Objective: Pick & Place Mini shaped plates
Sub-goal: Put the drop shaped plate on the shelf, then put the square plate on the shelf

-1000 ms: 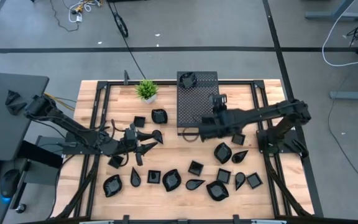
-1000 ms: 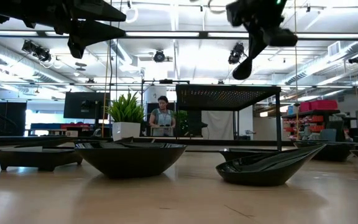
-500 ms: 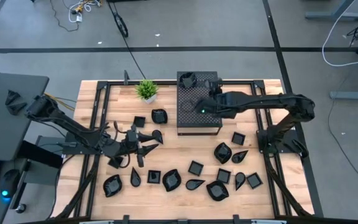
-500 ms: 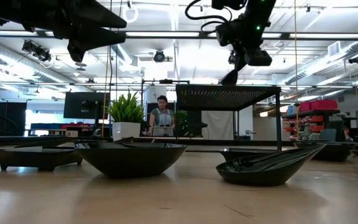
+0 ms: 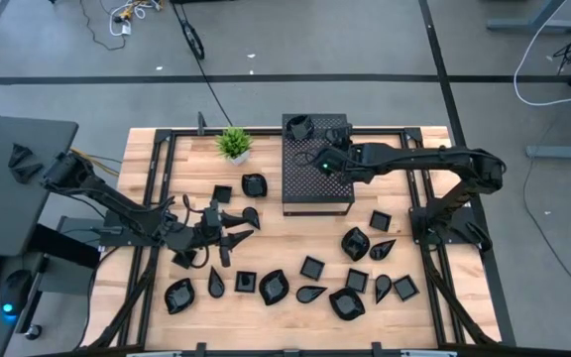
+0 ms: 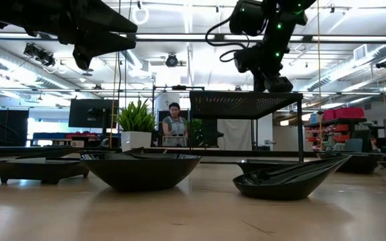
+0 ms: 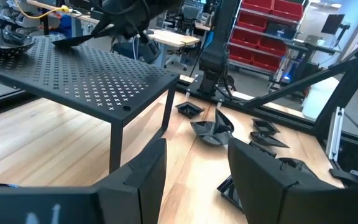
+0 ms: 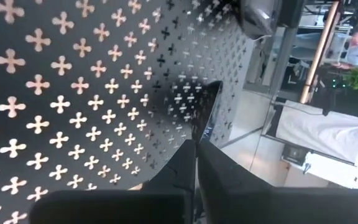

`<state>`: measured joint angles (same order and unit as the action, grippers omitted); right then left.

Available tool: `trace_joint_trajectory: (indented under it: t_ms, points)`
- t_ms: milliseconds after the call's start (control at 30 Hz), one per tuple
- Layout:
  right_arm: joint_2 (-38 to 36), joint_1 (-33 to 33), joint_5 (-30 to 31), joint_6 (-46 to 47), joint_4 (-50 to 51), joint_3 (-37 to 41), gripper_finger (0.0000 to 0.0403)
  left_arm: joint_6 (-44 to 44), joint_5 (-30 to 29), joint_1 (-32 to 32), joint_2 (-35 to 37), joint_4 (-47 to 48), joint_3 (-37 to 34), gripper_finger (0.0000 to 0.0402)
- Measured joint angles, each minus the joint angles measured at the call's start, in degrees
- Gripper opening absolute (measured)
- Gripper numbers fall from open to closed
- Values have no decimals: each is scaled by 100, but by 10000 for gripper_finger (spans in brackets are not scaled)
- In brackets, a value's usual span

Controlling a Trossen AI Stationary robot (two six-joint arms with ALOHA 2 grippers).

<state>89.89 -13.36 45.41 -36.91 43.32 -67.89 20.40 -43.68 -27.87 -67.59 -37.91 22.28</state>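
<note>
Several glossy black mini shaped plates (image 5: 273, 286) lie on the wooden table, most near its front edge. My right gripper (image 5: 317, 164) reaches over the black perforated box (image 5: 315, 188) and is shut on one mini plate (image 8: 208, 107), held close above the box's top (image 7: 73, 68). My left gripper (image 5: 238, 226) hovers level over the table's left middle. Its fingers (image 7: 146, 168) stand open with nothing between them. More plates sit piled on the box's far left corner (image 5: 298, 126). My right gripper pinches the plate by one end (image 8: 199, 134) between its two shut fingers. The fingers slant down from the table's right side. The plate sticks out past the fingertips, edge-on in the right wrist view. Whether it touches the perforated top, I cannot tell.
A small green potted plant (image 5: 234, 144) stands at the far edge, left of the box. Black frame rails (image 5: 409, 169) run along the table's sides. A person (image 6: 174, 124) stands in the room beyond the table. Bare wood lies between the box and the front plates.
My right gripper has carried the plate from the box's near edge toward the table's far edge, over the perforated top, and has sunk close to it. It has stayed shut on the plate, which hung below the fingers before.
</note>
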Motion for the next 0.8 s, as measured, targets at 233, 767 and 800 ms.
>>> trace_joint_trajectory:
  t_ms: [233,767,800]
  points:
    - [0,-86,-264,-86,-52,106,42,2,0,1,0,-4,0,177]
    - [-63,-388,-907,-221,9,108,170,2,0,1,4,-4,0,177]
    - [-101,-388,-905,-271,20,108,174,2,0,-1,4,-4,0,177]
